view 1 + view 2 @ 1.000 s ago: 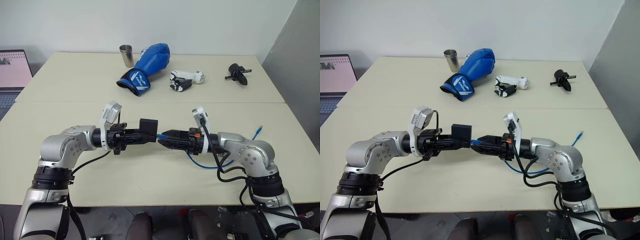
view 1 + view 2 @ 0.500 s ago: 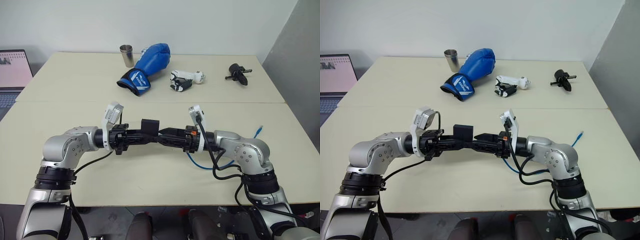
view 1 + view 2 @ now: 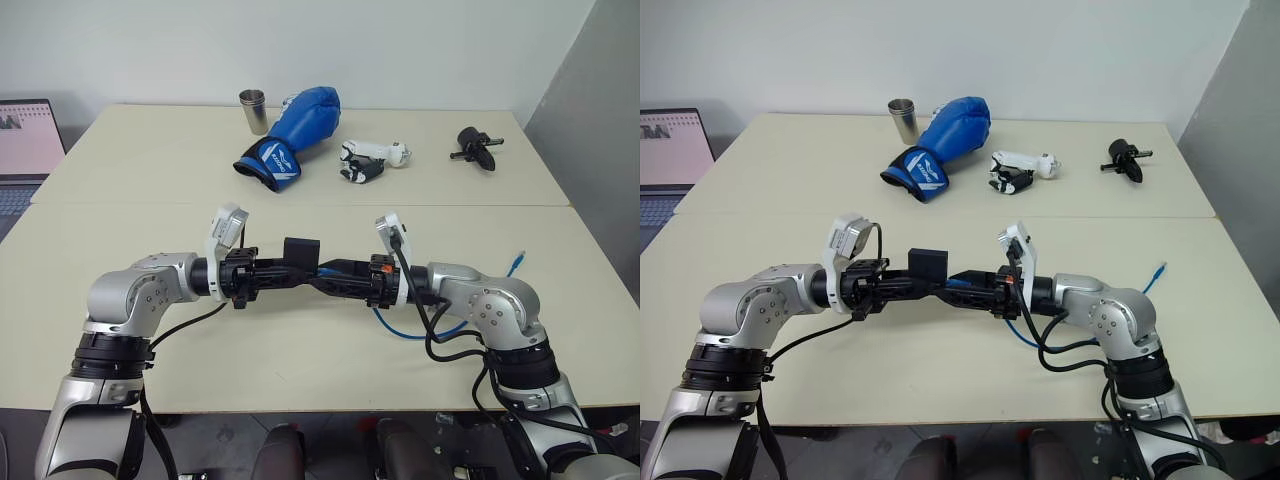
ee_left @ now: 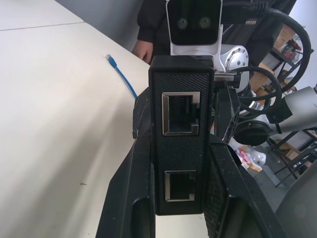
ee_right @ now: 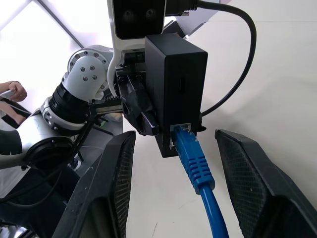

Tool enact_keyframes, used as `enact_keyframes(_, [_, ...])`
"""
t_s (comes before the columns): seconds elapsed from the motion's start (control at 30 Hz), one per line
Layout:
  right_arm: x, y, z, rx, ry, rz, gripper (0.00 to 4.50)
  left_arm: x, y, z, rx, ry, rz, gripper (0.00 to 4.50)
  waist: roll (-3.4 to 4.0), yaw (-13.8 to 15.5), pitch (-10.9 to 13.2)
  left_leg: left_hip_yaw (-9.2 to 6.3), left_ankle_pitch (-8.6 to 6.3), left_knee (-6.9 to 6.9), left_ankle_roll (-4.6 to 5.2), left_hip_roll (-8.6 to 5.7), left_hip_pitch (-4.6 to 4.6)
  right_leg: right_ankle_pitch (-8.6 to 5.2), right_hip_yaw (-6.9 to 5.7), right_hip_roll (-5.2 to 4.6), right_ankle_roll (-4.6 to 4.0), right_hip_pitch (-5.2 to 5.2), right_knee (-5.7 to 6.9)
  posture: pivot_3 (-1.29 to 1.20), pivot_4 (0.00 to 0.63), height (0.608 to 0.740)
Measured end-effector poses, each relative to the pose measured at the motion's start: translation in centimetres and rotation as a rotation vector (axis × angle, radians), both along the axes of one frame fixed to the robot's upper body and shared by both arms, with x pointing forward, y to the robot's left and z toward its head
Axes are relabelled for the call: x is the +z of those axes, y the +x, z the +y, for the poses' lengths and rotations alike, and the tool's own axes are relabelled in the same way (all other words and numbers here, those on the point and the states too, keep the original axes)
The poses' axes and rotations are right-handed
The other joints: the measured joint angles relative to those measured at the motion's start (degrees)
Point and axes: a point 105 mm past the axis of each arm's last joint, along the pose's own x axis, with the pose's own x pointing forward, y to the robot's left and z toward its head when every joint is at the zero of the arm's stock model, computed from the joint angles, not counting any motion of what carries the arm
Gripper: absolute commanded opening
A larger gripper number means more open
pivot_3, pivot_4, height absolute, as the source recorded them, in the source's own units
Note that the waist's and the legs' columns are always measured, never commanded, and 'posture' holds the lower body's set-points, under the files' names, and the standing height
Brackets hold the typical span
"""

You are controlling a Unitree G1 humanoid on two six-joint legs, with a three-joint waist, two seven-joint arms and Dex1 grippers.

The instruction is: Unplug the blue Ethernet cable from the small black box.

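Right wrist view: the blue Ethernet cable [image 5: 197, 161] is still plugged into the small black box [image 5: 176, 84], its plug between the right hand's [image 5: 173, 183] spread fingers.
Left hand [image 3: 268, 276]: pressed shut on the box, held above the table [image 3: 300, 350].
Axis: plug lies level, toward the right hand, which is nearer.
Cable: bright blue, ribbed boot.

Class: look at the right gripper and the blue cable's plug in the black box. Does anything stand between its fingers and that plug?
Nothing visible does. The right gripper is open, a finger on each side of the plug, which sits in the box held by the left gripper.
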Motion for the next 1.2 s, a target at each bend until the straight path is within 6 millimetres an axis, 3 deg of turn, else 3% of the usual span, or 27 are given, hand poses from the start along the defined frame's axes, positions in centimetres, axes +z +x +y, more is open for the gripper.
enact_keyframes(0.4, [0.21, 0.07, -0.24, -0.003, 0.014, 0.005, 2.71, 0.04, 0.01, -0.01, 0.000, 0.000, -0.001, 0.79, 0.00, 0.01, 0.00, 0.00, 0.00, 0.00, 0.00, 0.00, 0.00, 0.00, 0.00, 0.00, 0.00, 0.00, 0.00, 0.00, 0.150, 0.740])
enact_keyframes(0.5, [0.20, 0.05, -0.27, -0.001, 0.013, 0.006, 2.30, 0.04, 0.01, -0.01, 0.000, 0.000, -0.001, 0.79, 0.00, 0.01, 0.00, 0.00, 0.00, 0.00, 0.00, 0.00, 0.00, 0.00, 0.00, 0.00, 0.00, 0.00, 0.00, 0.00, 0.150, 0.740])
enact_keyframes(0.73, [0.11, 0.07, -0.44, 0.000, 0.003, 0.003, 0.69, 0.03, 0.01, -0.05, -0.001, -0.002, -0.001, 0.79, 0.00, 0.00, 0.00, 0.00, 0.00, 0.00, 0.00, 0.00, 0.00, 0.00, 0.00, 0.00, 0.00, 0.00, 0.00, 0.00, 0.150, 0.740])
enact_keyframes(0.8, [0.17, -0.06, -0.51, 0.013, 0.007, 0.001, 0.42, 0.07, -0.02, -0.02, -0.004, -0.005, 0.000, 0.79, 0.00, 0.01, 0.00, 0.00, 0.00, 0.00, 0.00, 0.00, 0.00, 0.00, -0.01, 0.00, 0.00, 0.00, 0.00, 0.00, 0.150, 0.740])
enact_keyframes(1.2, [0.26, -0.30, -0.50, 0.032, 0.017, 0.010, 0.39, 0.16, -0.27, -0.01, -0.028, -0.016, 0.000, 0.79, 0.00, 0.00, 0.00, 0.00, 0.00, 0.00, 0.00, 0.00, 0.00, 0.00, 0.00, 0.00, 0.00, 0.00, 0.00, 0.00, 0.150, 0.740])
